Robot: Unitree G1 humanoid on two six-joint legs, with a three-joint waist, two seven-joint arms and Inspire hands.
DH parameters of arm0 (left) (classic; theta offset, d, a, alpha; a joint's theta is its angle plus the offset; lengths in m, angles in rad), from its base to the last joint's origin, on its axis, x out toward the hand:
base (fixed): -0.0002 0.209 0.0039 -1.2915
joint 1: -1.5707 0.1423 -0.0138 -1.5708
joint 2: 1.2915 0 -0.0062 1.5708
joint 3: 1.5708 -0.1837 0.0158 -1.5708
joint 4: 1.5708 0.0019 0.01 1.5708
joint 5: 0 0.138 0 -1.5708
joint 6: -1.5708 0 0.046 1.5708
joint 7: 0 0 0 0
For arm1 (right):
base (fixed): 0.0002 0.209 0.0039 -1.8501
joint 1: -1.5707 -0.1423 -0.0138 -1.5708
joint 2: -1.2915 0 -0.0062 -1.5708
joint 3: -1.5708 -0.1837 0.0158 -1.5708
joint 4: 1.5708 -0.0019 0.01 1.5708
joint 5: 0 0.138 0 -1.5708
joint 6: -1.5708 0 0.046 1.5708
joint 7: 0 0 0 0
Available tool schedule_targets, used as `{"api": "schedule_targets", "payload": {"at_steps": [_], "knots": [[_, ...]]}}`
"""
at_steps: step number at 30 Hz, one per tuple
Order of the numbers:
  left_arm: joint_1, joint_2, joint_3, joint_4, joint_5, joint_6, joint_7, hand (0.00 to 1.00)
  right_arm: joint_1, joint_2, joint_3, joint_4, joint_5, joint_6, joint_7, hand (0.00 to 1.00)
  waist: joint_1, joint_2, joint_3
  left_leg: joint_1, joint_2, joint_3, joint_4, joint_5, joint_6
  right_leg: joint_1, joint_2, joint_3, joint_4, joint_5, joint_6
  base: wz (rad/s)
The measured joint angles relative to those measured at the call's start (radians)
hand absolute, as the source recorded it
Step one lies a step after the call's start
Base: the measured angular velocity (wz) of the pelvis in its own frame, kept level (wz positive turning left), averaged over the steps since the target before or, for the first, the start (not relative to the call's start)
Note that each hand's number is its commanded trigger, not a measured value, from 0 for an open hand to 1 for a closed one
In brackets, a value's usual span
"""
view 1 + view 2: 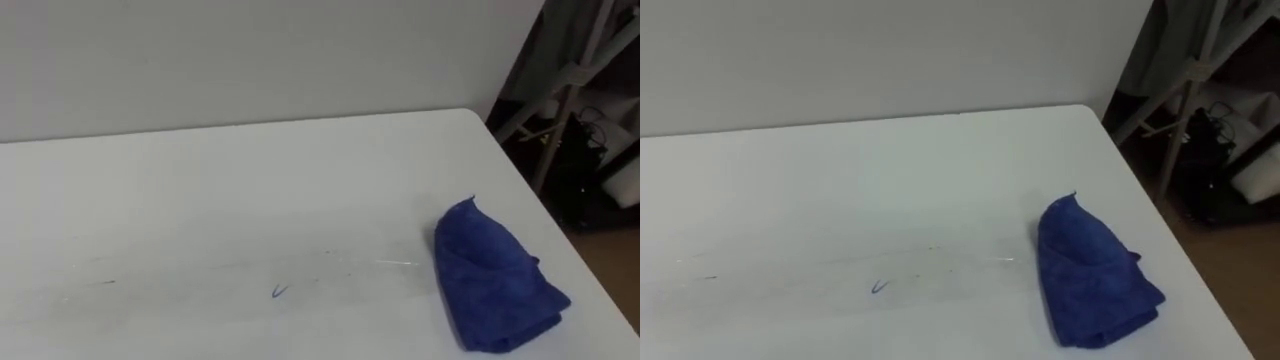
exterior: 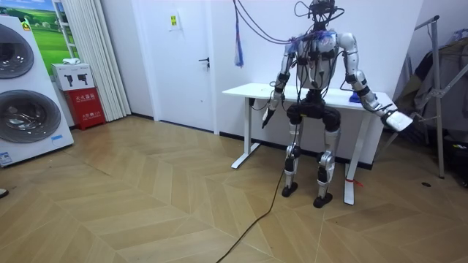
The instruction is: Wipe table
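Lies crumpled near white table's (image 1: 250,180) right edge, plush blue cloth (image 1: 495,285), blue mark (image 1: 279,291) leftward; left hand (image 2: 265,119), right hand (image 2: 398,120) off-table, left open, right's grip untellable.

- Robot stands upright on both legs, back to the room view.
- Left arm hangs at its side, elbow slightly bent; dark left hand (image 2: 268,117) points down beside the hip.
- Right arm held out sideways, forearm sloping down; pale right hand (image 2: 398,120) well clear of the torso.
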Motion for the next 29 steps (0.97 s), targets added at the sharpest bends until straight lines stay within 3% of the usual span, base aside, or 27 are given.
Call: {"api": "schedule_targets", "payload": {"at_steps": [3, 7, 11, 14, 16, 18, 21, 25, 29], "knots": [[0.01, -0.001, -0.001, 0.011, -0.016, 0.0, 0.0, 0.0, 0.047, 0.035, 0.003, 0.076, 0.053, 0.003, 0.039, 0.0, -0.003, 0.0, -0.004, 0.001, -0.001, -0.004, 0.0, 0.0, 0.0, 0.001, -0.001, 0.0, 0.001, 0.0, 0.0, 0.0], [0.009, -0.01, -0.002, 0.054, -0.006, 0.001, -0.002, 0.0, 0.071, 0.068, 0.024, 0.161, 0.002, 0.043, 0.138, 0.0, -0.001, -0.001, -0.0054, 0.002, -0.004, -0.012, 0.004, -0.002, 0.0, 0.003, -0.001, 0.001, 0.002, -0.001, 0.001, 0.0], [-0.004, -0.011, -0.024, 0.069, 0.024, 0.003, 0.001, 0.0, 0.043, 0.073, 0.162, 0.179, -0.298, 0.089, 0.243, 0.0, 0.028, 0.014, -0.0057, 0.002, -0.002, -0.002, 0.008, -0.007, 0.002, -0.002, 0.002, 0.012, 0.002, -0.001, 0.001, -0.07], [-0.031, -0.009, -0.103, 0.079, 0.024, 0.002, 0.003, 0.0, -0.034, 0.07, 0.267, 0.172, -0.492, 0.088, 0.292, 0.0, 0.063, 0.029, -0.0003, 0.002, -0.001, 0.001, 0.011, -0.01, 0.002, -0.001, 0.005, 0.017, 0.0, 0.002, -0.001, -0.04], [-0.044, -0.015, -0.155, 0.079, 0.044, 0.002, 0.001, 0.0, -0.083, 0.072, 0.332, 0.11, -0.591, 0.086, 0.341, 0.0, 0.087, 0.046, 0.0077, -0.001, -0.002, -0.007, 0.012, -0.009, 0.001, 0.001, 0.005, 0.011, -0.002, 0.002, -0.001, 0.08], [-0.053, -0.017, -0.17, 0.075, 0.052, -0.001, 0.003, 0.0, -0.071, 0.073, 0.387, 0.104, -0.615, 0.067, 0.369, 0.0, 0.1, 0.051, 0.0112, -0.004, -0.002, -0.015, 0.01, -0.008, -0.001, 0.002, 0.006, 0.003, -0.004, 0.002, 0.0, 0.11], [-0.056, -0.033, -0.196, 0.075, 0.08, 0.0, 0.009, 0.0, -0.075, 0.08, 0.449, 0.101, -0.613, 0.08, 0.415, 0.0, 0.115, 0.06, 0.0242, -0.008, -0.001, -0.015, 0.006, -0.004, -0.004, -0.001, 0.007, 0.004, -0.005, 0.009, 0.005, 0.01], [-0.041, -0.049, -0.212, 0.076, 0.111, 0.004, 0.015, 0.0, -0.072, 0.091, 0.488, 0.101, -0.59, 0.08, 0.435, 0.0, 0.119, 0.06, 0.0231, -0.009, -0.002, -0.018, 0.005, -0.003, -0.004, 0.0, 0.007, 0.001, -0.004, 0.008, 0.005, 0.0], [-0.039, -0.05, -0.23, 0.076, 0.124, 0.022, 0.02, 0.0, -0.064, 0.102, 0.512, 0.101, -0.531, 0.079, 0.448, 0.0, 0.112, 0.044, 0.0145, -0.016, -0.006, -0.036, 0.012, -0.002, -0.005, 0.007, 0.005, -0.018, -0.007, 0.008, 0.005, 0.11]]}}
